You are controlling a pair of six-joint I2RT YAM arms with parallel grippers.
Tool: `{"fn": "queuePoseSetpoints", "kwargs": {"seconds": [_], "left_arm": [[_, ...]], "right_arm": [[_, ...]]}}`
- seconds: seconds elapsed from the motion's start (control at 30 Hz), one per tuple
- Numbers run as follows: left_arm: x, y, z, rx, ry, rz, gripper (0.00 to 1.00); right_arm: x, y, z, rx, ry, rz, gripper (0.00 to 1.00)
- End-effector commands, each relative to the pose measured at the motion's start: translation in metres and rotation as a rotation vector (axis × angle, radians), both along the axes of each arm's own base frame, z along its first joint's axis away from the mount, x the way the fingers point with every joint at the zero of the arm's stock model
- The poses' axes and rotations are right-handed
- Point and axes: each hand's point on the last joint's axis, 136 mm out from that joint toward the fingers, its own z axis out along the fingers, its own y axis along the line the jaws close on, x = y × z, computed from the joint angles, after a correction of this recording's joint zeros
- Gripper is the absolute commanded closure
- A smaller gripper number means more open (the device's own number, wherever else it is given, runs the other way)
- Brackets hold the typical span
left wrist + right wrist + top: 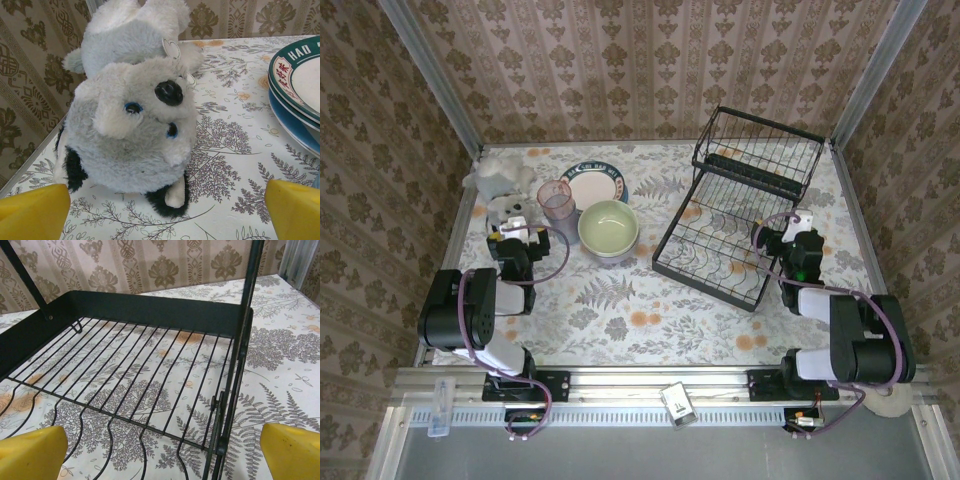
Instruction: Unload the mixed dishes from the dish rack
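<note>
Left gripper (162, 215) and right gripper (162, 452) stand wide apart, empty. The bowl (608, 228) looks stiff, slick, breakable; pinch its rim.

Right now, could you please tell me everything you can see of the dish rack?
The dish rack is black wire, in two tiers: a low tray of thin parallel bars, some kinked into slots, framed by a flat dark band, and a raised upper shelf on slim uprights. Both tiers look empty. It stands upright, turned at an angle, on the right half of the floral table. The open right gripper hangs at its right side, apparently without touching it.
</note>
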Motion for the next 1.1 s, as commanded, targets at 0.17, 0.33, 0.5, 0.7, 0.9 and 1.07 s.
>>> {"fn": "queuePoseSetpoints", "kwargs": {"seconds": [0.17,0.33,0.5,0.7,0.9,1.07], "left_arm": [[0.017,-0.012,0.001,0.008,0.056,-0.061,0.0],[0.017,-0.013,0.003,0.01,0.05,-0.066,0.0],[0.018,-0.013,0.004,0.013,0.047,-0.065,0.0],[0.018,-0.013,0.003,0.013,0.049,-0.065,0.0],[0.019,-0.015,0.003,0.016,0.053,-0.079,0.0],[0.019,-0.032,0.001,0.017,0.06,-0.194,0.0]], "right_arm": [[0.009,0.008,-0.001,0.014,-0.043,0.05,0.0],[0.011,0.007,-0.008,0.015,-0.041,0.041,0.0],[0.017,0.015,-0.011,0.007,-0.016,0.08,0.0],[0.021,0.02,-0.013,-0.019,0.013,0.094,0.0],[0.026,0.029,-0.015,-0.048,0.045,0.123,0.0],[0.028,0.032,-0.016,-0.06,0.057,0.135,0.0]]}}
